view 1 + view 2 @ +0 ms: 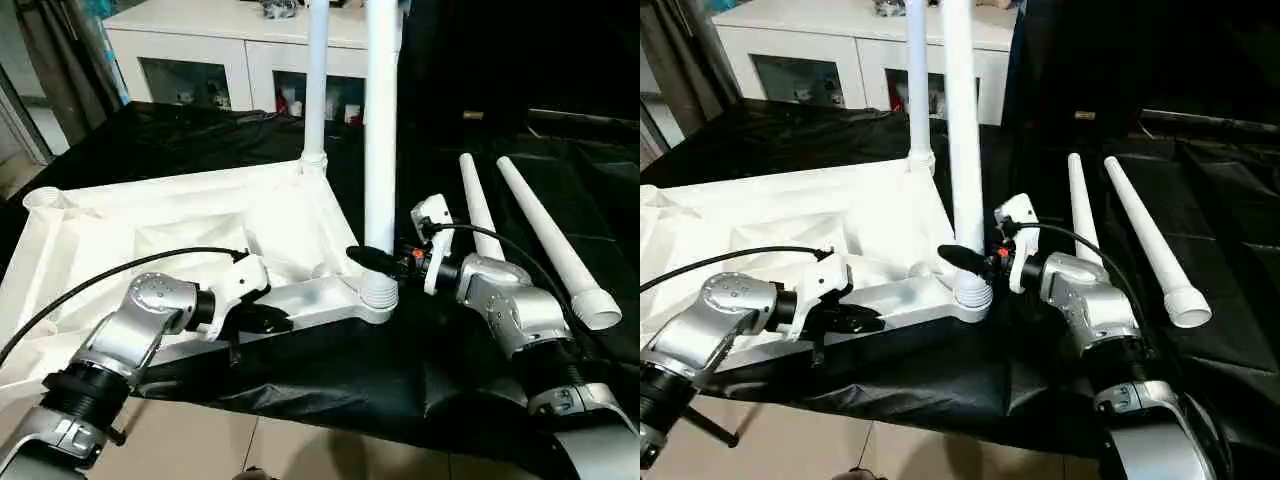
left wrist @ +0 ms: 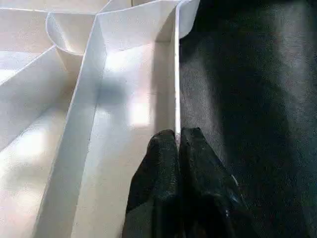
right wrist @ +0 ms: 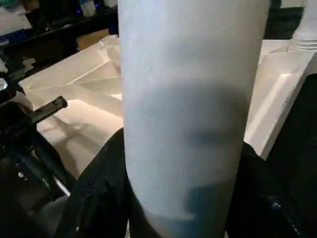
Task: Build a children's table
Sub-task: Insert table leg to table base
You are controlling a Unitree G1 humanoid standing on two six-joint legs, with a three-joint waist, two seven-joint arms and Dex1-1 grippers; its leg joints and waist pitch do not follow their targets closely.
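Black-draped table (image 1: 420,370) — tabletop (image 1: 250,220), two legs (image 1: 545,235)

Silver jointed forearms (image 1: 150,310) — white wrist housings, black cables, black-fingered hands.

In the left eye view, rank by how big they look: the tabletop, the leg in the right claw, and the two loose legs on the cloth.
1. Tabletop, by far.
2. Leg in the right claw, thickest, cut off at the top.
3. Two loose legs: the right one looks bigger than the left one.
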